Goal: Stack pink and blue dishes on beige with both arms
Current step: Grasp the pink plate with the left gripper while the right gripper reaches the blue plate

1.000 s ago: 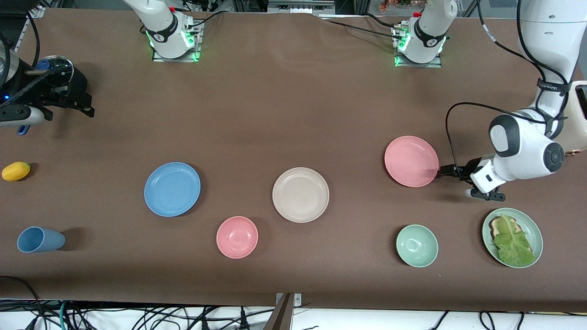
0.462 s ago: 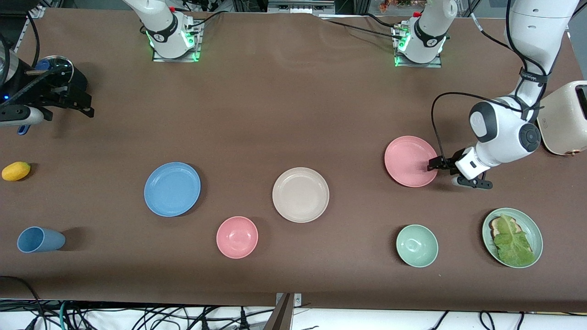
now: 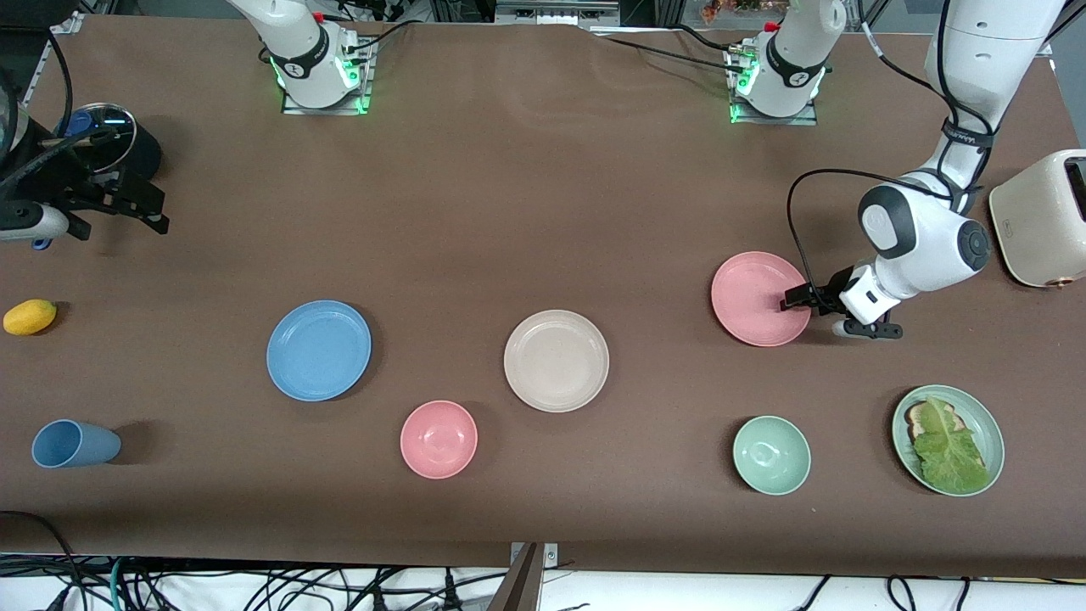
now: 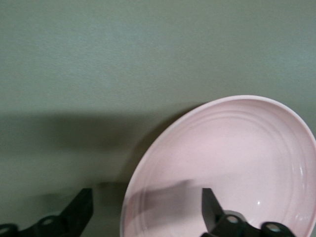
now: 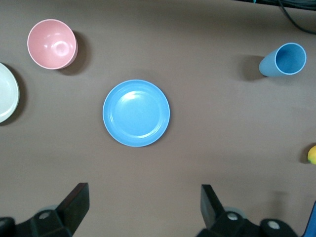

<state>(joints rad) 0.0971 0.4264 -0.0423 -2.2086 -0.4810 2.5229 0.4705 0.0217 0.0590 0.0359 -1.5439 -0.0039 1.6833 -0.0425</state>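
Observation:
The pink plate point(image 3: 755, 297) lies toward the left arm's end of the table. My left gripper point(image 3: 791, 300) is low at the plate's edge and open. In the left wrist view it point(image 4: 145, 195) straddles the rim of the pink plate point(image 4: 237, 158), one finger over the dish and one outside. The beige plate point(image 3: 556, 361) sits mid-table, and the blue plate point(image 3: 319, 350) lies toward the right arm's end. My right gripper point(image 3: 144, 208) hangs open and empty above that end. In its wrist view, the right gripper point(image 5: 143, 190) looks down on the blue plate point(image 5: 136, 113) and the beige plate's edge point(image 5: 6, 94).
A pink bowl point(image 3: 439, 439), a blue cup point(image 3: 75, 443) on its side, a green bowl point(image 3: 771, 455) and a green plate with lettuce point(image 3: 948, 440) line the near side. A toaster point(image 3: 1039, 218) stands beside the left arm. A yellow fruit point(image 3: 30, 316) lies under the right gripper's end.
My left gripper slid from beside the pink plate onto its rim, so the fingers now straddle the edge. The right gripper shifted slightly.

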